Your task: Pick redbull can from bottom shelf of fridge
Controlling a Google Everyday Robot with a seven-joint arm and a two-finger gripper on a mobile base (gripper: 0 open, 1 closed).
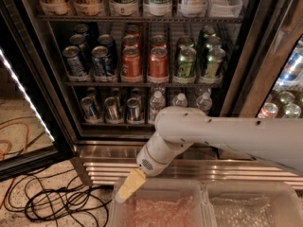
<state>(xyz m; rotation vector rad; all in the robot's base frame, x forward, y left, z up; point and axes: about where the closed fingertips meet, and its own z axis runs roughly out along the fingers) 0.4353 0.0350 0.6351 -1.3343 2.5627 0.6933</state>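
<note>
The fridge (45,65) stands open, its door (23,112) swung out to the left. On the bottom shelf (113,123), slim blue-and-silver redbull cans (112,109) stand in lanes on the left, and small clear water bottles (157,104) stand on the right. My white arm (218,136) reaches in from the right across the ribbed steel base (109,167). My gripper (126,188), tan-tipped, hangs low in front of that base, below the shelf and apart from the cans. It holds nothing that I can see.
The rack above holds blue (102,60), red (158,63) and green (185,63) soda cans. Two clear plastic bins (161,207) sit at the bottom edge, right under the gripper. Black and orange cables (42,197) lie on the floor at left. A second cooler (289,84) stands at right.
</note>
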